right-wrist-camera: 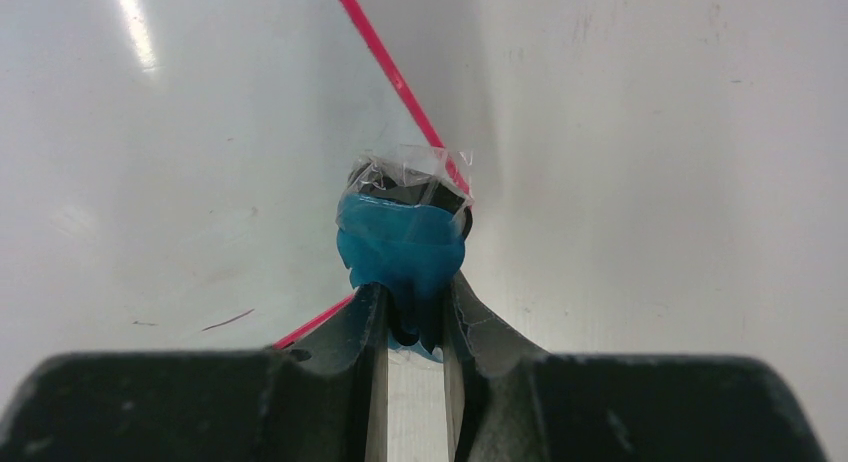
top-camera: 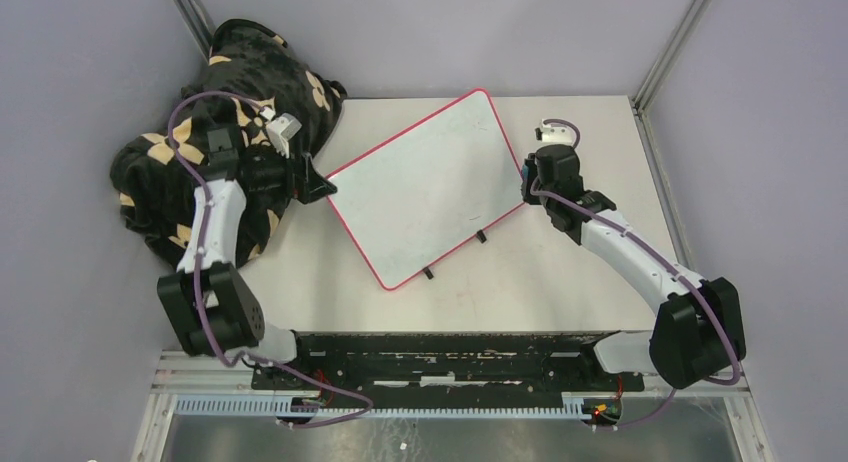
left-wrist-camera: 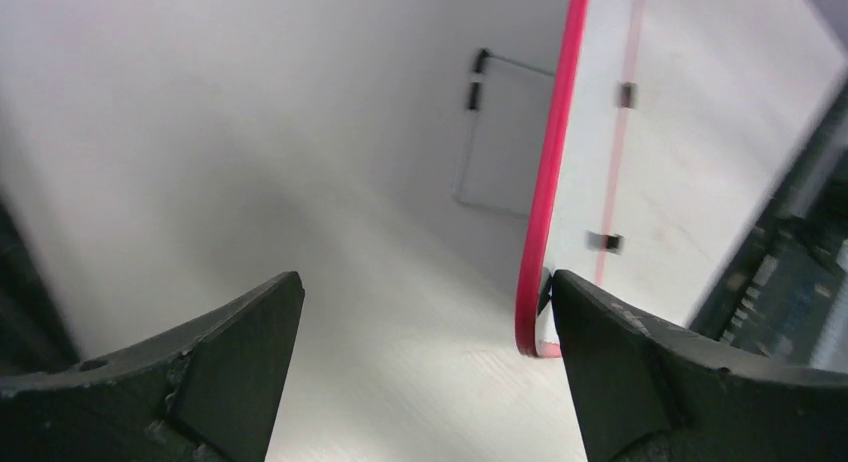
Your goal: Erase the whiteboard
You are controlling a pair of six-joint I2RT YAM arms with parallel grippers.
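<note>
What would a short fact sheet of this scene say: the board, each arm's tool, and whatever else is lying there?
Whiteboard: lies askew on the table, red rim, nearly clean, one faint stroke near its right edge
Left tool: open, empty, beside the board's left corner
Right tool: shut on a blue taped pad at the board's right edge
Other: dark patterned cloth at the far left
</note>
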